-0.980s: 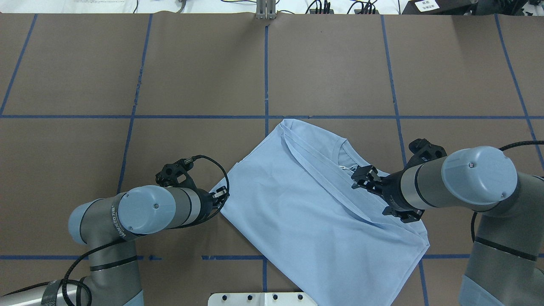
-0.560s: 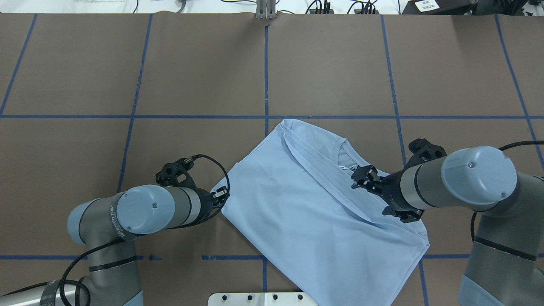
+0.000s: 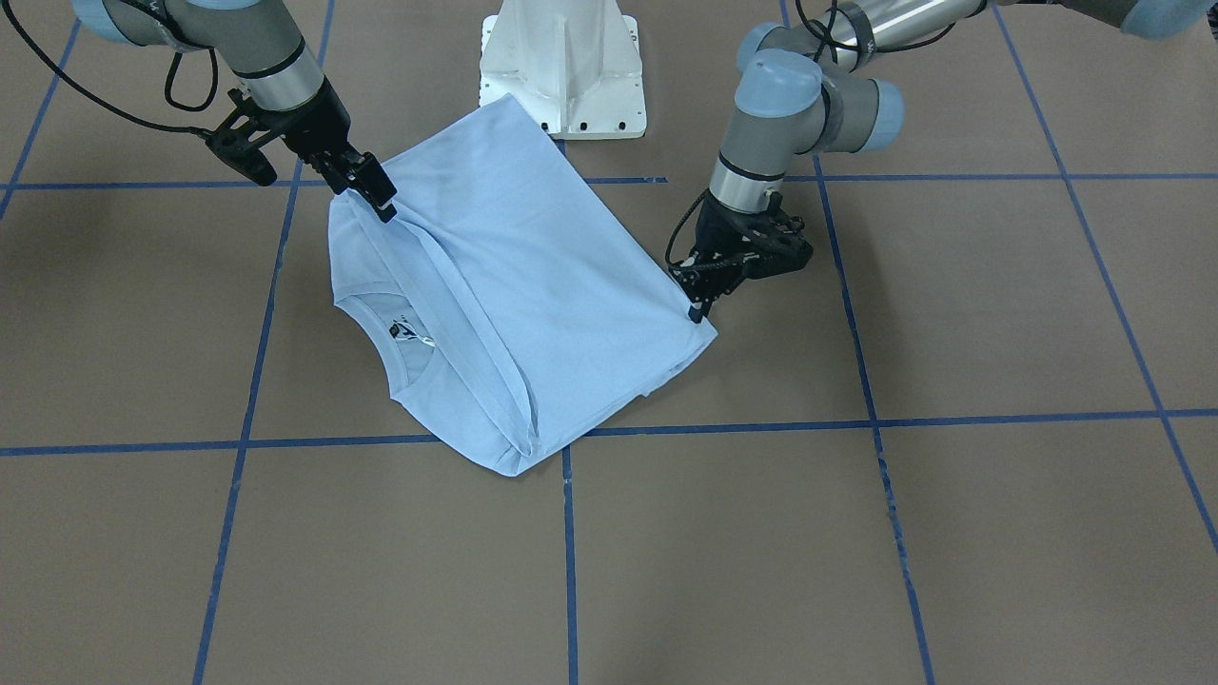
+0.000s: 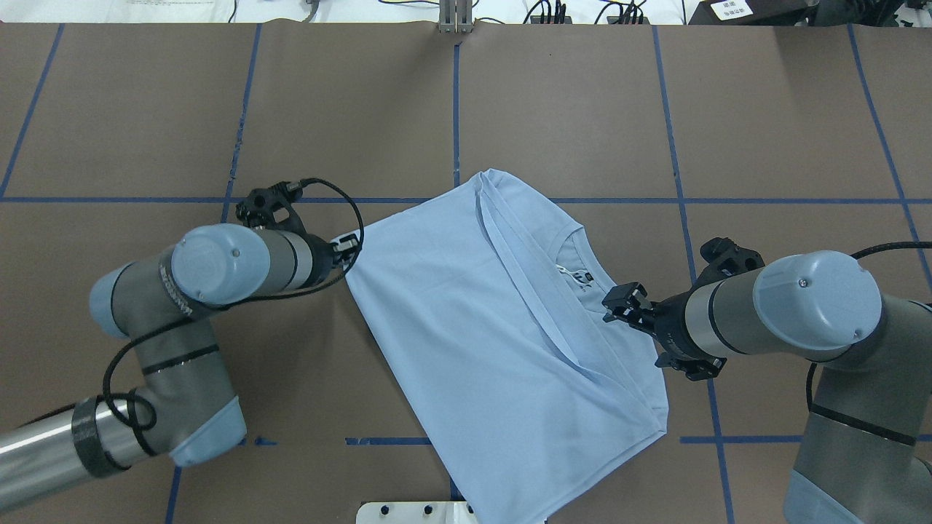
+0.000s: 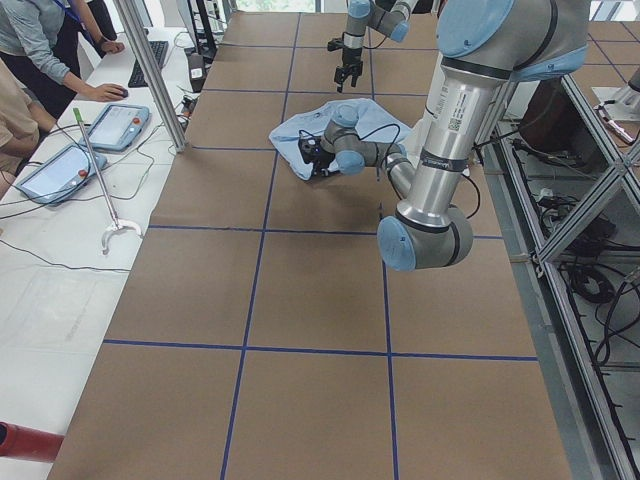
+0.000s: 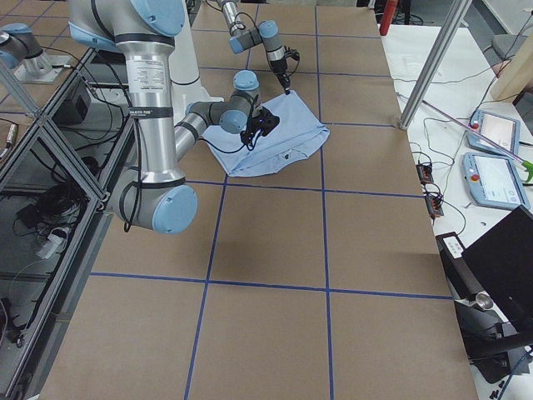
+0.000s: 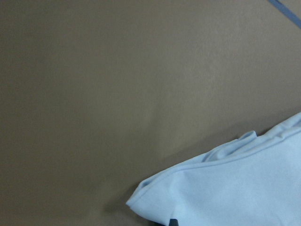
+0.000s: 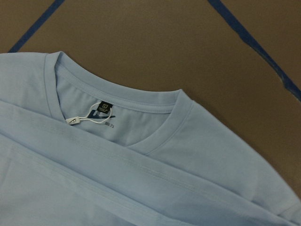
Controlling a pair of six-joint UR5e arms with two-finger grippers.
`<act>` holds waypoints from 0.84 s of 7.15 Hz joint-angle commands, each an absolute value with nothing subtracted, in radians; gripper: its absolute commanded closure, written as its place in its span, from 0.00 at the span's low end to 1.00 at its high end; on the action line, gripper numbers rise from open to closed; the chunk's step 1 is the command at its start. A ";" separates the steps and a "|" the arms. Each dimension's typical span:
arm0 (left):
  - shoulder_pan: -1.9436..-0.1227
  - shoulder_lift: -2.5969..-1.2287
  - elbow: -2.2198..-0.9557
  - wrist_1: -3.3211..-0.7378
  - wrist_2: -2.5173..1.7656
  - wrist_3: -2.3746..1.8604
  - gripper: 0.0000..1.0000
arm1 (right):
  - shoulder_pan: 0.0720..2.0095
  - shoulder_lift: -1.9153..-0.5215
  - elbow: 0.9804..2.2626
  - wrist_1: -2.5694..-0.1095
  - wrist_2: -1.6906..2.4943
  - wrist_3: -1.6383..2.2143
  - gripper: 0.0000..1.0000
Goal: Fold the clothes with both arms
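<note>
t-shirt (image 4: 473, 327) hem cut off at overhead view's lower edge; collar label (image 8: 101, 110) unreadable

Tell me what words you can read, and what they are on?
None reads clearly.
Dark label in the T-shirt collar: print too blurred.
Lettering on the left arm: too small.
White card at the overhead view's top right: too small.

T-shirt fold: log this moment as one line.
stage: fold in progress | T-shirt: partly folded, collar showing | left gripper: shut on a corner | right gripper: open above the T-shirt
</note>
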State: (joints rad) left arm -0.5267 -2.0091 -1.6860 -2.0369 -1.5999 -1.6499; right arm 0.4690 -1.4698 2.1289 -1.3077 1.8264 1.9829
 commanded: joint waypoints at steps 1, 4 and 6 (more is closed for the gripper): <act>-0.645 -2.185 -1.443 -2.156 -1.601 -1.603 1.00 | 0.476 -1.470 2.132 -1.304 1.783 1.971 0.00; -0.695 -2.370 -1.043 -2.427 -1.598 -1.588 1.00 | 0.479 -1.425 2.131 -1.302 1.740 1.976 0.00; -0.695 -2.373 -1.017 -2.454 -1.580 -1.585 0.45 | 0.465 -1.422 2.120 -1.304 1.738 1.971 0.00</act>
